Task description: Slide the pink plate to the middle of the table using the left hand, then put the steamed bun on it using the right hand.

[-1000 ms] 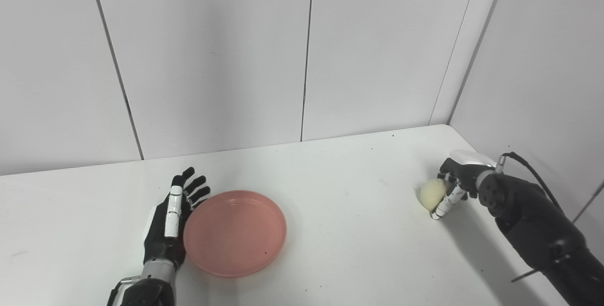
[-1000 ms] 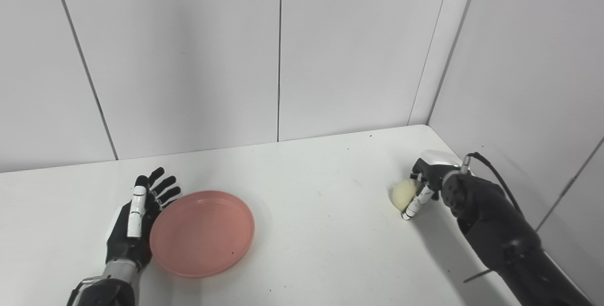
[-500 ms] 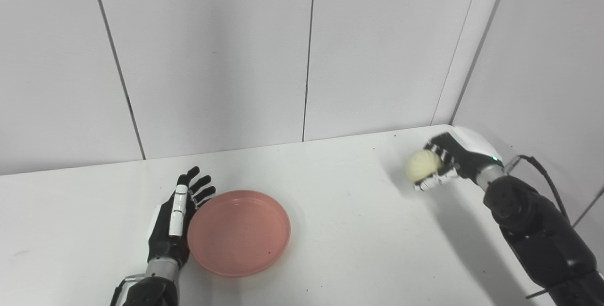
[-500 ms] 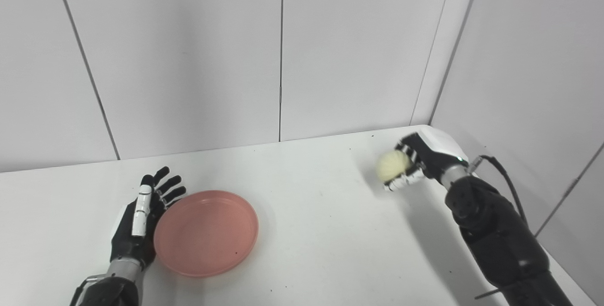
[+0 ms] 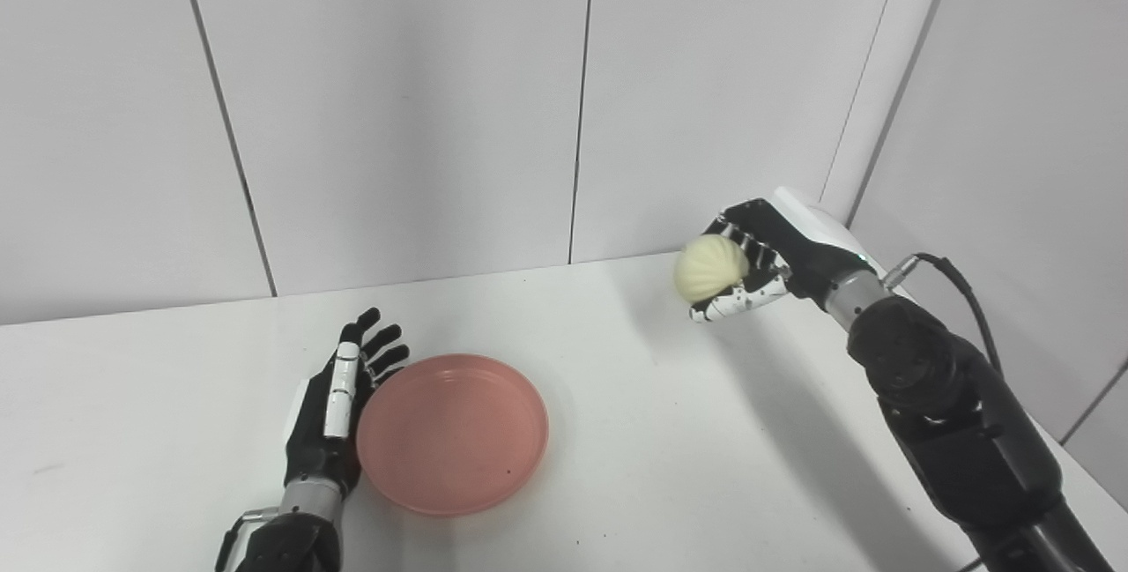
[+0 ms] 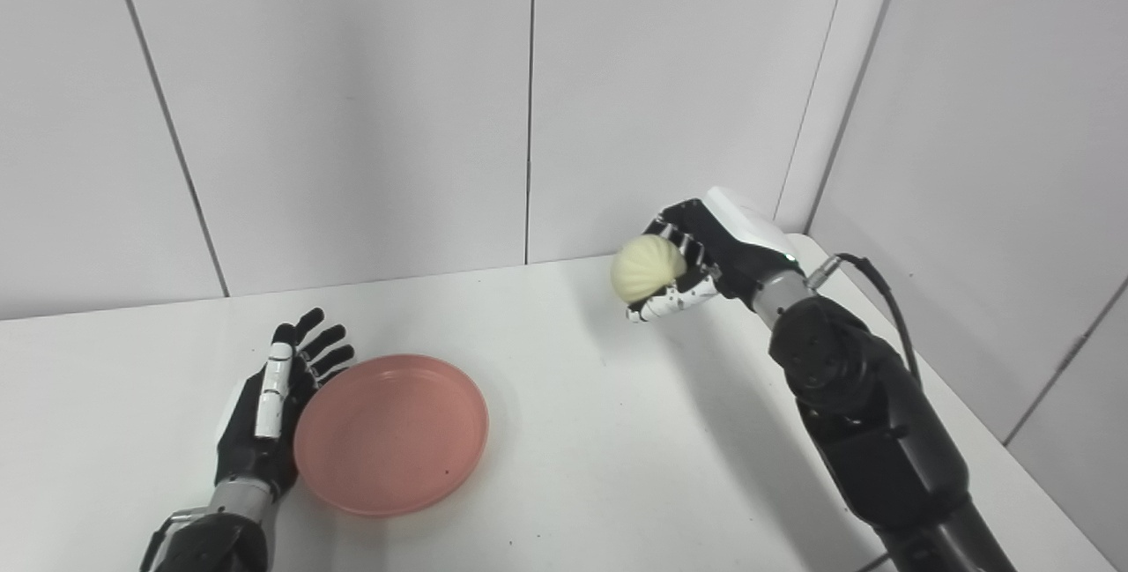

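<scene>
Your right hand (image 5: 758, 268) grips the steamed bun (image 5: 710, 269) above the table; your left hand (image 5: 339, 409), fingers spread, touches the pink plate (image 5: 452, 434).

One pink plate (image 5: 452, 434) is counted, one steamed bun (image 5: 710, 268) — and two hands are seen, left hand (image 5: 330, 418) and right hand (image 5: 760, 263) — on one table (image 5: 670, 457).

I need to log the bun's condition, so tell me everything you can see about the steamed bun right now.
The bun is a pale cream, rounded dumpling shape with fine pleated ridges fanning across its surface; it looks soft and matte. It seems whole and undented. The right hand is shut on it, fingers wrapped behind and beneath, holding it in the air above the table's far right part. It touches nothing else and is well right of the plate.
</scene>
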